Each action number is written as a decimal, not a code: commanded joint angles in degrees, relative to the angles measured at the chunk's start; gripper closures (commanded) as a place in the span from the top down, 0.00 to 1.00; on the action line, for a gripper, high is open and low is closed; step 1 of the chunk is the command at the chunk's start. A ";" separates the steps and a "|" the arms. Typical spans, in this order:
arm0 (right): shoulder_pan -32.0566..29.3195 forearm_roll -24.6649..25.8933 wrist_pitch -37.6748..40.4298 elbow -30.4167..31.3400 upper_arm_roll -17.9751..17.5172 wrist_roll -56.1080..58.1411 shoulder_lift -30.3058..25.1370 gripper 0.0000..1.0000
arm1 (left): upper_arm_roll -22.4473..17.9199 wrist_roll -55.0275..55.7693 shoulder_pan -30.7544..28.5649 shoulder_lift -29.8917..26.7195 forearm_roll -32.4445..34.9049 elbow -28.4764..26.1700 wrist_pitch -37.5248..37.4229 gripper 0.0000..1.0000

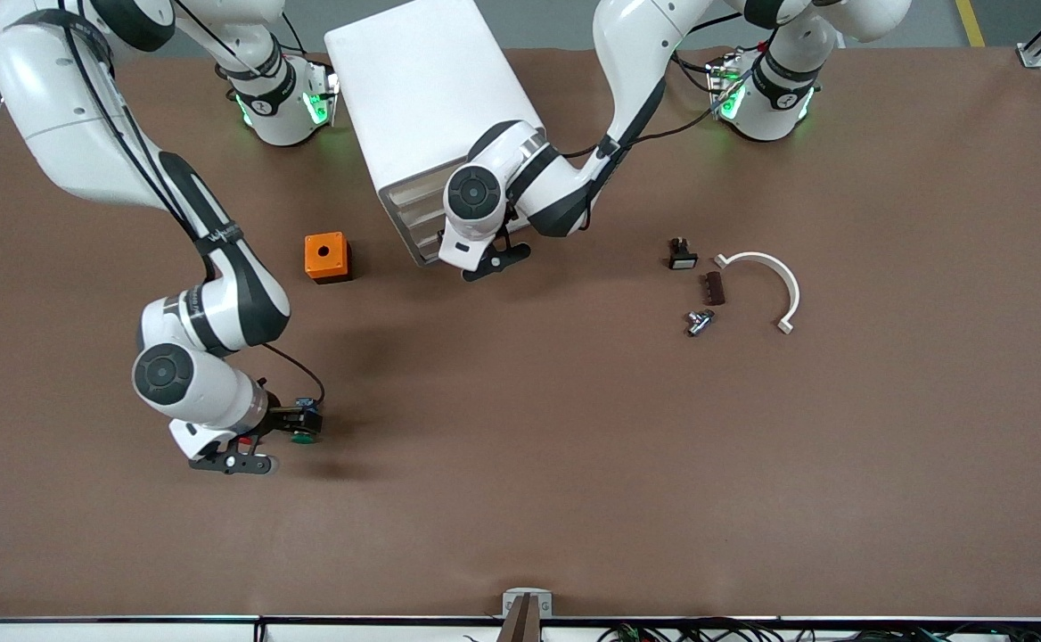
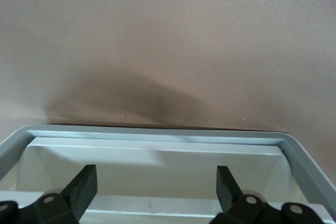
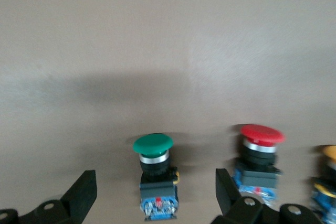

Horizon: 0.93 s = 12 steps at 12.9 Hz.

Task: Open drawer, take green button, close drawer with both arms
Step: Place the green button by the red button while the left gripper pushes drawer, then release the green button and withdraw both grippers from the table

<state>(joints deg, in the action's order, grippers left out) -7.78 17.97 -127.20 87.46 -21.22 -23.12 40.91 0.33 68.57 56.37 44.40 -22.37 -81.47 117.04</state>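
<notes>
A green-capped button (image 3: pixel 154 179) stands on the brown counter (image 1: pixel 574 446) toward the right arm's end, between the parted fingers of the right hand (image 1: pixel 293 426), which hangs low over it without gripping. The wrist view shows clear space on both sides of the button's black body. A red-capped button (image 3: pixel 260 156) stands just beside it, and the edge of a yellow-orange cap (image 3: pixel 329 153) shows next to that. In the front view the green one and a bit of the red cap can be made out at the fingertips.

At the white cabinet (image 1: pixel 422 98) in the middle of the counter, the left hand (image 2: pixel 156 188) sits with its fingers spread wide over the rim of a drawer (image 2: pixel 157 136), holding nothing. From the front camera the arm hides most of the cabinet's face, so how far the drawer stands out cannot be judged there.

The risks appear to lie at both ends. With three buttons crowded together, a careless lift or sideways drift of the right hand could tip the green one or knock its neighbours over. At the cabinet, a push that lands off-centre might skew the drawer and jam it, or shove the light cabinet along the counter instead of shutting the drawer. An orange box (image 1: pixel 326 257), a white curved bracket (image 1: pixel 774 272) and some small parts lie well apart from both hands.
</notes>
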 commanded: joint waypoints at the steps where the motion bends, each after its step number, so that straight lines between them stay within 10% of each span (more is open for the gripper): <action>1: -0.13 -4.32 4.93 0.08 0.65 1.41 -7.40 1.00 | -1.63 0.43 -1.69 -2.29 -0.31 0.26 -0.58 1.00; 7: 3.46 -18.45 16.09 1.04 14.51 14.32 -22.69 1.00 | -16.31 -0.01 -7.40 -10.46 10.40 1.94 -2.41 1.00; 12: 9.19 -21.31 25.94 3.06 23.24 15.92 -34.30 1.00 | -16.50 -11.66 -15.65 -17.14 14.71 2.11 -15.94 1.00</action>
<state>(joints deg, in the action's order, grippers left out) 0.07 -2.00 -102.34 86.77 0.45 -7.76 12.07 -16.39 62.11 42.93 30.70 -9.36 -78.16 104.39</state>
